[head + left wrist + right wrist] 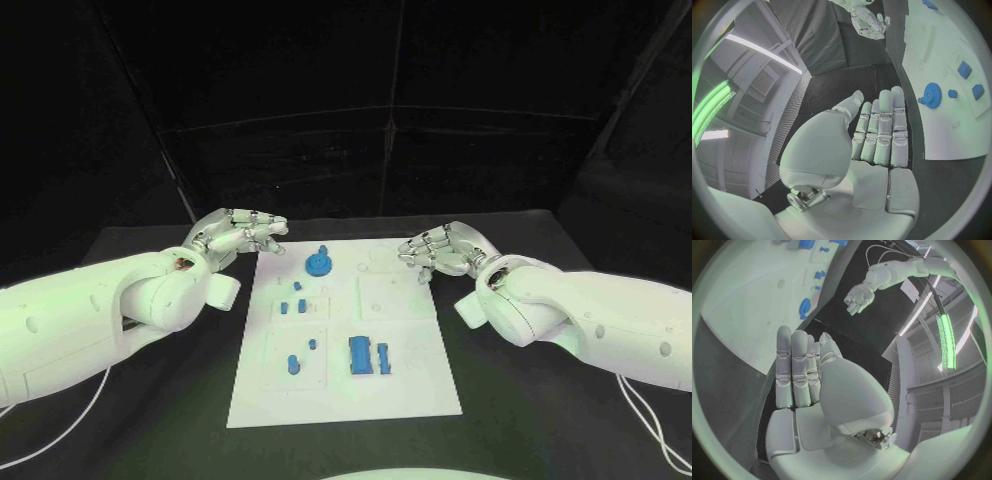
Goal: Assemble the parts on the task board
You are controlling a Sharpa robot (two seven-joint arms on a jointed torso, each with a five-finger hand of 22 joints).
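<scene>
Task board [411,390] lies mid-table, the gear-shaped part [319,262] at its far end, a block part [359,356] nearer; left hand [238,235] and right hand [443,250] flank the far corners.

You have one white task board [411,385] on one black table [534,420]. On the board you can count roughly eight blue parts: one round gear [319,263], two larger blocks [359,356] and several small pieces [293,364]. Two hands, left [238,235] and right [440,250], are over the table.

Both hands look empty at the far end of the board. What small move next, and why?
Probably ease the left hand toward the blue gear, the part nearest it on the task board. Both it and the right hand hold nothing and hang by the board's far corners, off the parts.
</scene>
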